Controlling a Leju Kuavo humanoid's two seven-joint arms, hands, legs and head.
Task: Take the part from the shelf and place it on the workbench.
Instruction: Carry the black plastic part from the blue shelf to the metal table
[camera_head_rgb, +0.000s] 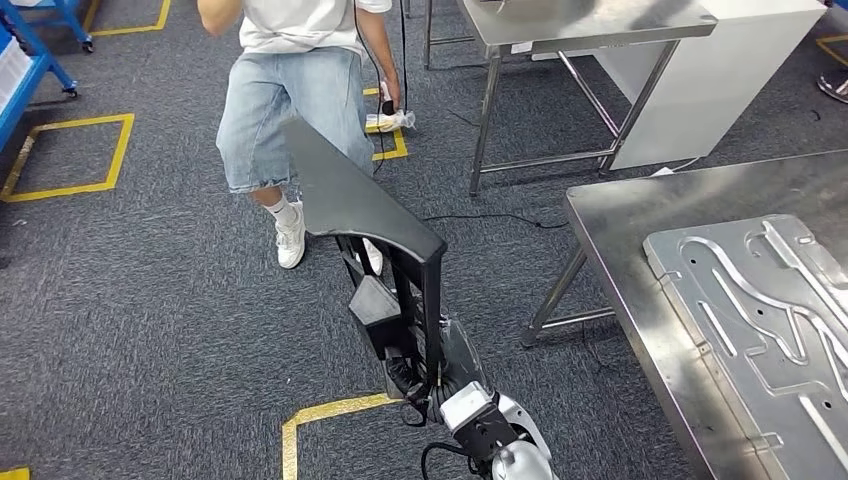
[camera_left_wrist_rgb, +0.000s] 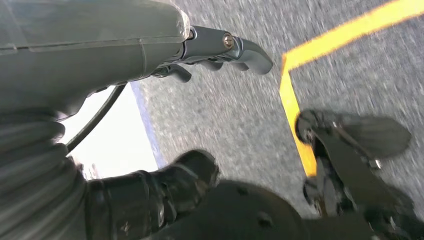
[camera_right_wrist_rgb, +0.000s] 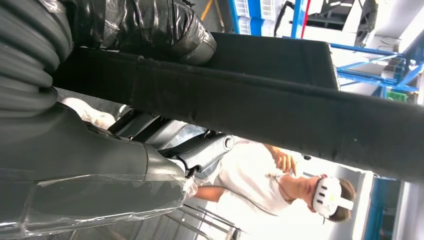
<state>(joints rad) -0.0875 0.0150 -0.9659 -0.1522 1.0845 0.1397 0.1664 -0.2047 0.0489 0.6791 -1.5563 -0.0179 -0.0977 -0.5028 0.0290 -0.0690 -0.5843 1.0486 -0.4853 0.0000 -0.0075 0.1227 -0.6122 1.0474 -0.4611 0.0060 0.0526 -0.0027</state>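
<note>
The part (camera_head_rgb: 360, 205) is a long black panel with a flat padded top and a black frame under it. My right hand (camera_head_rgb: 412, 372) grips its lower frame and holds it up over the carpet, left of the workbench (camera_head_rgb: 620, 240). In the right wrist view the part (camera_right_wrist_rgb: 260, 105) runs across the picture, clamped between the plastic-wrapped thumb and the fingers of my right hand (camera_right_wrist_rgb: 100, 165). My left hand (camera_left_wrist_rgb: 125, 55) hangs over the floor, fingers (camera_left_wrist_rgb: 235, 47) stretched out, holding nothing.
A ribbed metal plate (camera_head_rgb: 770, 320) lies on the steel workbench at the right. A person (camera_head_rgb: 290, 100) in a white shirt sits just beyond the part. A second steel table (camera_head_rgb: 590, 25) and a white cabinet (camera_head_rgb: 700, 80) stand behind. Yellow tape (camera_head_rgb: 320, 412) marks the carpet.
</note>
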